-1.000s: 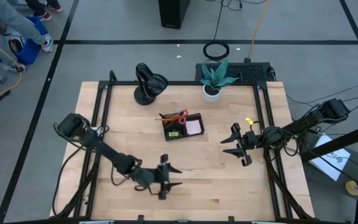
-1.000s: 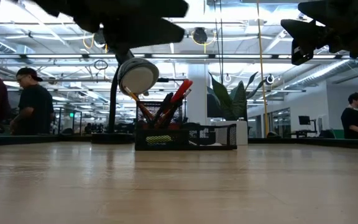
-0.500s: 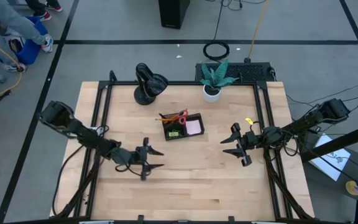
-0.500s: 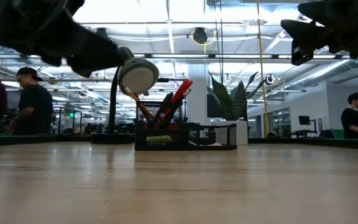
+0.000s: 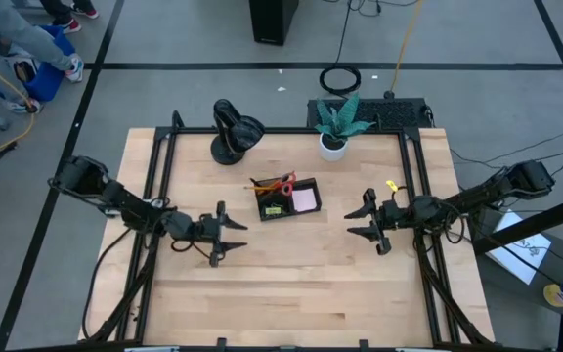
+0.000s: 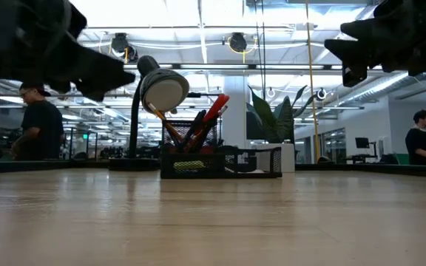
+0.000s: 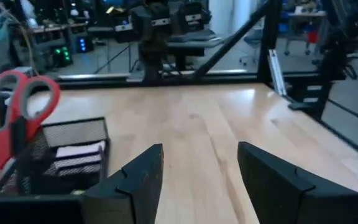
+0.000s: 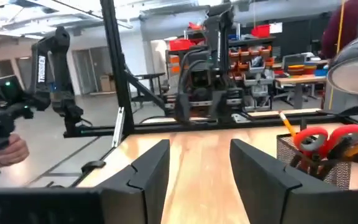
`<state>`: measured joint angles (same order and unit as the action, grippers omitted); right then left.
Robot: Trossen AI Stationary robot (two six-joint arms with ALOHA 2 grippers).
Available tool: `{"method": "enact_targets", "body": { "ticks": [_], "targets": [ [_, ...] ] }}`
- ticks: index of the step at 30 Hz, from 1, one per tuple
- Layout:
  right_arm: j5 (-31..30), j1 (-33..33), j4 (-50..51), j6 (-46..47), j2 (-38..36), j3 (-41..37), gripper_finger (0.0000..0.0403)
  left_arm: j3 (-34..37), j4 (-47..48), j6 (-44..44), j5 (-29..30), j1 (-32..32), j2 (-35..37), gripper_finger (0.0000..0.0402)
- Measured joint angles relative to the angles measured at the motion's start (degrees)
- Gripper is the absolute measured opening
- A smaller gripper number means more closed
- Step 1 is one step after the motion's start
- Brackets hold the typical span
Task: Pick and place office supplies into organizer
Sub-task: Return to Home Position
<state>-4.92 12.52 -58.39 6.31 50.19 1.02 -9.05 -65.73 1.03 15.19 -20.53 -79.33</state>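
The black mesh organizer (image 5: 286,198) stands on the table's middle, toward the far side. Red-handled scissors (image 6: 211,111) and orange pencils (image 6: 163,122) stick up out of its taller section. A pink sticky-note pad (image 5: 305,200) lies in its low compartment, and a yellow-green piece (image 5: 274,209) sits beside the pad. My left gripper (image 5: 225,235) hovers open, to the left of the organizer and nearer the table's front edge. My right gripper (image 5: 368,220) hovers open to the organizer's right. Neither has anything between its fingers.
A black desk lamp (image 5: 233,132) and a white pot with a plant (image 5: 335,132) stand at the table's far edge behind the organizer. Bare wood stretches across the near half of the table (image 5: 291,293). People show in the room beyond (image 6: 39,125).
My left gripper has drawn back from near the table's front edge toward the left and far side. It has stayed open with nothing between its fingers. The organizer and its contents have not moved.
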Motion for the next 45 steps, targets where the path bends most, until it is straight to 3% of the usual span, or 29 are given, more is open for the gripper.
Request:
{"method": "enact_targets", "body": {
  "ticks": [9, 15, 23, 31, 36, 45],
  "targets": [
    [5.24, -4.56, 3.34, -1.45, -5.18, 0.21, 0.016, 3.5, 1.24, 1.22, -1.73, 5.45, 2.48, 0.0212],
    [5.85, -7.21, 11.32, -0.4, -11.44, 0.26, 0.016, 8.38, 1.29, 2.34, -5.39, 10.37, 9.67, 0.0212],
    [9.63, -9.14, 16.31, -0.42, -18.52, 0.26, 0.016, 8.54, 11.87, 2.98, -7.77, 11.29, 19.48, 0.0212],
    [11.03, -10.89, 27.05, 0.07, -28.88, 0.79, 0.016, 8.47, 23.42, 2.68, -7.01, 13.17, 31.61, 0.0212],
    [11.48, -11.06, 39.16, 0.08, -34.75, 3.3, 0.016, 8.5, 32.28, 3.59, -7.1, 14.13, 38.46, 0.0212],
    [12.6, -11.06, 47.39, -0.5, -41.27, 3.86, 0.016, 8.5, 39.52, 2.94, -7.1, 14.13, 47.37, 0.0212]
  ]
}}
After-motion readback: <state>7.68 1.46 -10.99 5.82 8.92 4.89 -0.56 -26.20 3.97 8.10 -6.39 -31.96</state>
